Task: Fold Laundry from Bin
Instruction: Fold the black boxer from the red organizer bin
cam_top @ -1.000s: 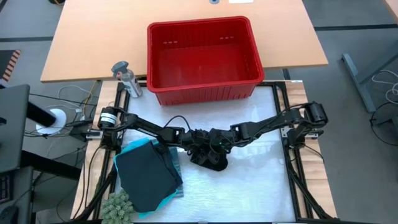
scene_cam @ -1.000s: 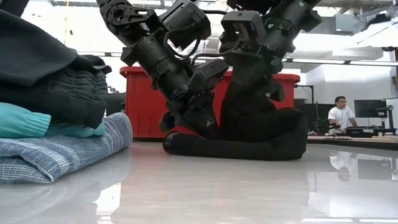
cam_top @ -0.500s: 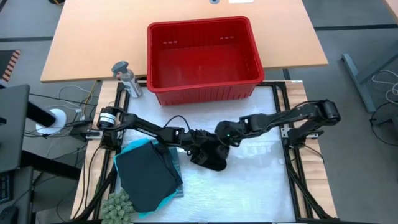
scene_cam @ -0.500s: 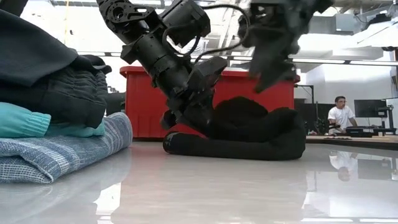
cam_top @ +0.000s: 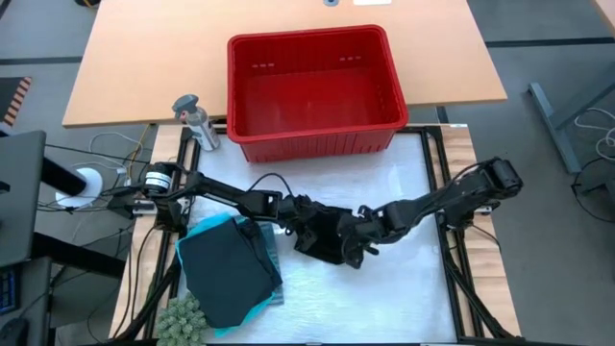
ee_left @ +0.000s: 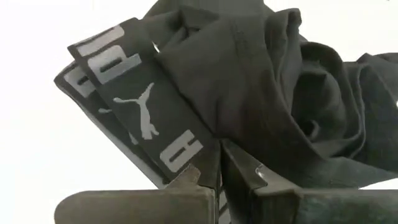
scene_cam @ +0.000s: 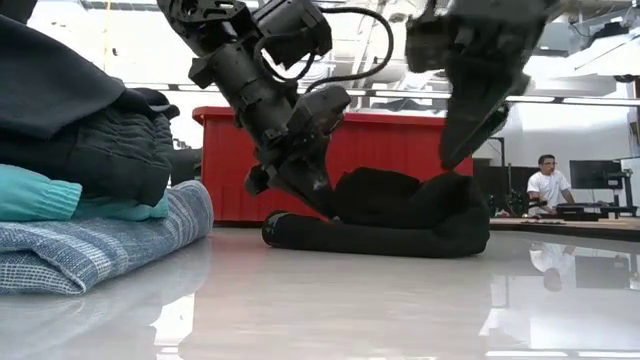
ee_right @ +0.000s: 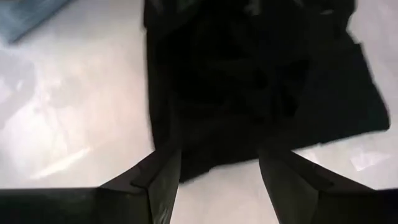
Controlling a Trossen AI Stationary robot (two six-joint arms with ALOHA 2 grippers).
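A crumpled black garment lies in a low heap on the middle of the white table top. My left gripper is shut on its left end, where a logo waistband shows. My right gripper hangs open just above the garment's right end, touching nothing. The red bin stands at the far edge. A stack of folded laundry rests at the near left: a black piece on top, turquoise under it, blue-grey striped at the bottom. My left gripper pinches the black garment at the doubled waistband's edge between its two shut fingers. The fingers slant down from the table's left. The garment lies on the table, slack, its bulk beyond the fingers.
A grey bottle stands left of the bin, and a green spiky object sits at the near left corner. A person sits far behind the table. Bare white surface lies to the right and near side of the garment.
My right gripper has risen off the black garment, then swung toward the table's near right, and now hangs above the garment's right end. The garment's raised middle has sunk into a lower heap. My left gripper has kept its hold.
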